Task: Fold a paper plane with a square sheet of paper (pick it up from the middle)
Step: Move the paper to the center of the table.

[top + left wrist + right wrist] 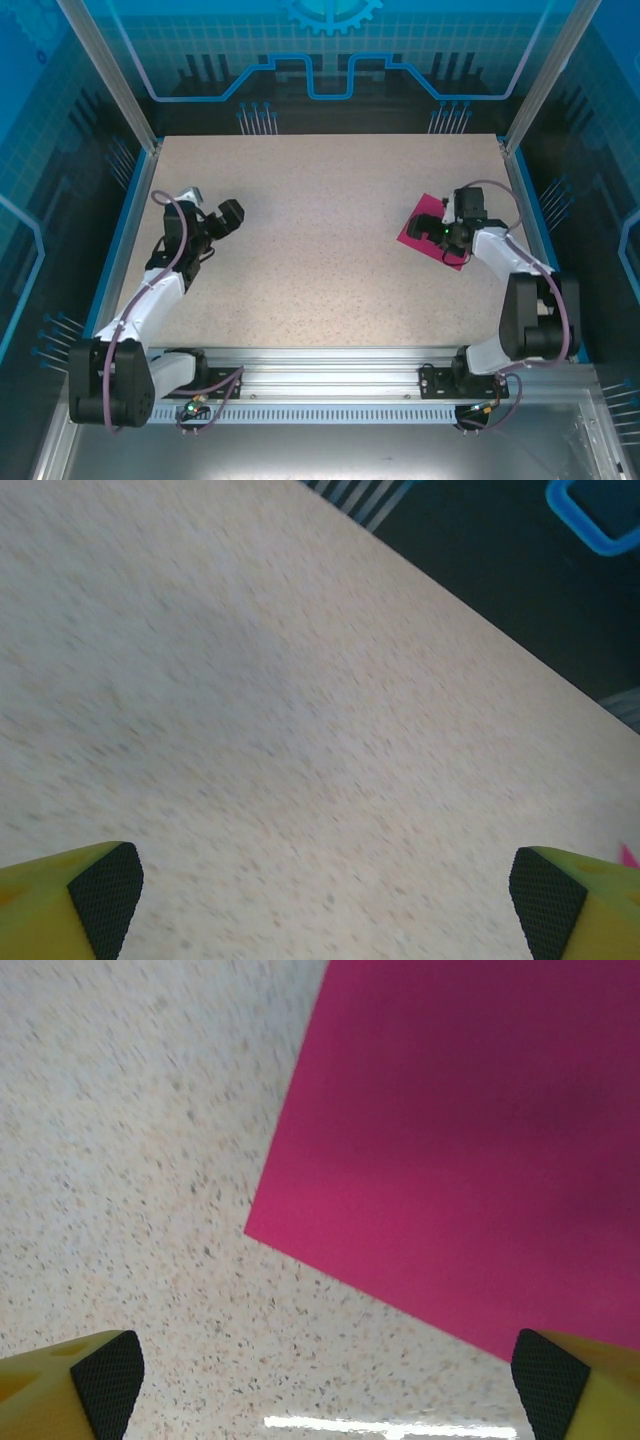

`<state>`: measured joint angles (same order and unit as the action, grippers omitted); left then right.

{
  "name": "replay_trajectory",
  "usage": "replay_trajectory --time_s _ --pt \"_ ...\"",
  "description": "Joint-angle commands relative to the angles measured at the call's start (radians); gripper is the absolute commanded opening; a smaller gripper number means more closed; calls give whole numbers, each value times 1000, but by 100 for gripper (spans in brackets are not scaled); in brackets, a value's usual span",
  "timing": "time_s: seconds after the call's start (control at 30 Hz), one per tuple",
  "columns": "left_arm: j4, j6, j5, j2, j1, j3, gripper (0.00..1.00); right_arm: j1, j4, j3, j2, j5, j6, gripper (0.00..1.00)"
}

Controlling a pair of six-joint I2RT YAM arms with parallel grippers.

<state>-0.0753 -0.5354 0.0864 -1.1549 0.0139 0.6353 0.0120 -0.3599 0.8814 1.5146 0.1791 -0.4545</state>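
Observation:
The square sheet of paper (413, 232) is magenta-pink and lies flat and unfolded on the table's right side, partly under my right arm. In the right wrist view the paper (470, 1130) fills the upper right, one corner pointing down-left. My right gripper (330, 1385) hovers over it, open, its yellow fingers (105, 1375) wide apart with only table and paper edge between them. My left gripper (230, 216) is far off on the left side. It is open too, and its fingertips (105, 895) frame bare tabletop. A pink sliver (627, 855) peeks past its right finger.
The speckled beige table (320, 250) is ringed by a blue rim and aluminium posts (110, 75). Its far edge (470, 600) runs diagonally through the left wrist view, dark wall panel beyond. A bright glare streak (390, 1425) lies on the table near my right fingers.

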Motion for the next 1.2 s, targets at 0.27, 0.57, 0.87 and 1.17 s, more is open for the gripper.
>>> replay_trajectory --time_s 0.27,0.57,0.87,1.17 --pt "146 18 217 -43 -123 84 99 -54 -111 257 295 26 -90 91" --pt "180 41 188 0 -136 47 99 -116 -180 323 404 -37 -86 89" --pt "191 47 188 4 -136 44 98 -290 -269 299 381 13 5 83" --pt "201 61 210 40 -139 15 98 -663 -358 292 363 -45 169 82"
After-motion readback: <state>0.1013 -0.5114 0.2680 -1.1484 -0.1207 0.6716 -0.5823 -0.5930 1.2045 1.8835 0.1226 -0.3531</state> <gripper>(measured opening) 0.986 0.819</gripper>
